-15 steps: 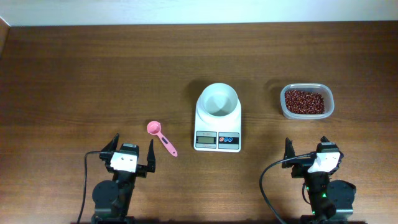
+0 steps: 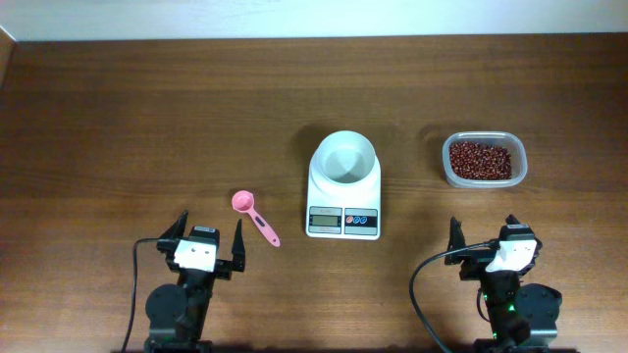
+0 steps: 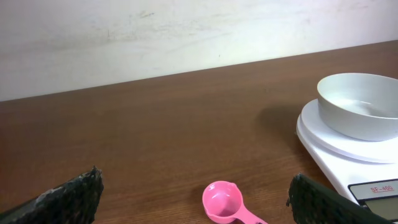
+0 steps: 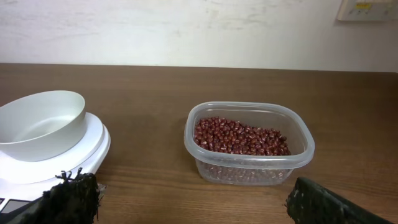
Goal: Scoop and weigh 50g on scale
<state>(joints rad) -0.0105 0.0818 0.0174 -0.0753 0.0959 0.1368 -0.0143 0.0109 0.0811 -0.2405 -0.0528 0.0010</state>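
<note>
Brown wooden tabletop [image 2: 147,118], pale wall along its far edge.

Scale [image 2: 343,211]: white, centre of tabletop, display and red and blue buttons on its near side. Round white bowl [image 2: 343,157] sits on its platform, upright; it looks bare inside.

Clear plastic tub [image 4: 249,175]: right of the scale, apart from it, lid off. Beans [image 2: 481,160]: dark red-brown, a loose heap lying in the tub.

Left gripper [image 2: 211,222]: near edge, left of centre, jaws spread wide, holding nothing. Right gripper [image 2: 482,224]: near edge, right side, jaws likewise wide and unloaded. The tub lies just beyond it on the far side.

Pink measuring spoon [image 2: 255,217]: flat on the wood, bowl end far-left, handle pointing near-right. It lies between the left gripper and the scale, touching neither.
</note>
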